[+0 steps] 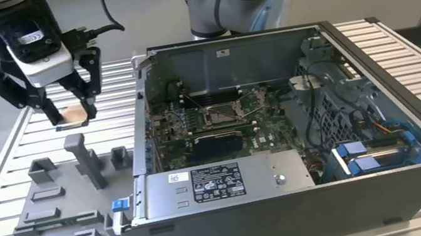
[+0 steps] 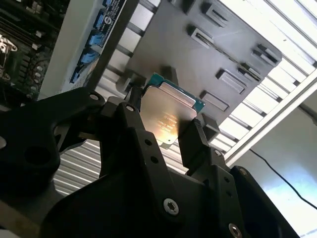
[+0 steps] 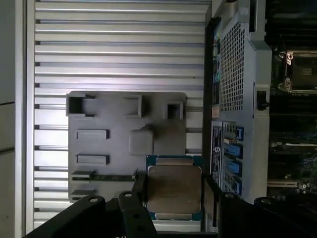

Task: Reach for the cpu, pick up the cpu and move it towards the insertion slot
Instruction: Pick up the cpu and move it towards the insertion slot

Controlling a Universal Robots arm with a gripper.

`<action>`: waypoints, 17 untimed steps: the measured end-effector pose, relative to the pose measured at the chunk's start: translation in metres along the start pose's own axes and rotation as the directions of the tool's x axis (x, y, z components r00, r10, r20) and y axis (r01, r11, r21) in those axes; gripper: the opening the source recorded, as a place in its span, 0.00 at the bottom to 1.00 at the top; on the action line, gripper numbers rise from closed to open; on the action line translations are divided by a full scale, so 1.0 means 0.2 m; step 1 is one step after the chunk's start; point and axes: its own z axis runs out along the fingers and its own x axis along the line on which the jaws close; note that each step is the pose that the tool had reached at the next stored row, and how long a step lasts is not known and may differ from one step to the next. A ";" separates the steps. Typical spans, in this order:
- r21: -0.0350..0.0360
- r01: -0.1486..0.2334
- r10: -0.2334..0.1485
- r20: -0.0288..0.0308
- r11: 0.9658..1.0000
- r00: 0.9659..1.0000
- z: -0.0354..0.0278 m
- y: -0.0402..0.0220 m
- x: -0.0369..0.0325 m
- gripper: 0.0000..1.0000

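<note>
My black gripper (image 1: 73,117) clamps the small flat square silvery cpu (image 3: 174,191), 2 fingers on opposite edges, above the grey plastic fixture (image 1: 55,209). Near the exterior view's centre, the metal-framed square insertion slot (image 1: 219,114) sits inside the open computer case (image 1: 358,196).

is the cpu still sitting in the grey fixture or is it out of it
Out. The end effector grips the cpu by its edges and holds it in the air above the grey fixture, outside the computer case.

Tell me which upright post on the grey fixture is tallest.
The slim T-topped post at the fixture's centre; the two shorter blocks and flank it. The claw holds the cpu above.
</note>
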 end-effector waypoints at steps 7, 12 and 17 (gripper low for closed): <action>0.000 0.000 0.000 0.000 1.000 1.000 0.001 0.000 -0.150 0.00; 0.000 0.000 0.000 0.000 1.000 1.000 0.003 0.000 -0.260 0.00; 0.000 0.000 0.000 0.000 1.000 1.000 0.003 0.000 -0.350 0.00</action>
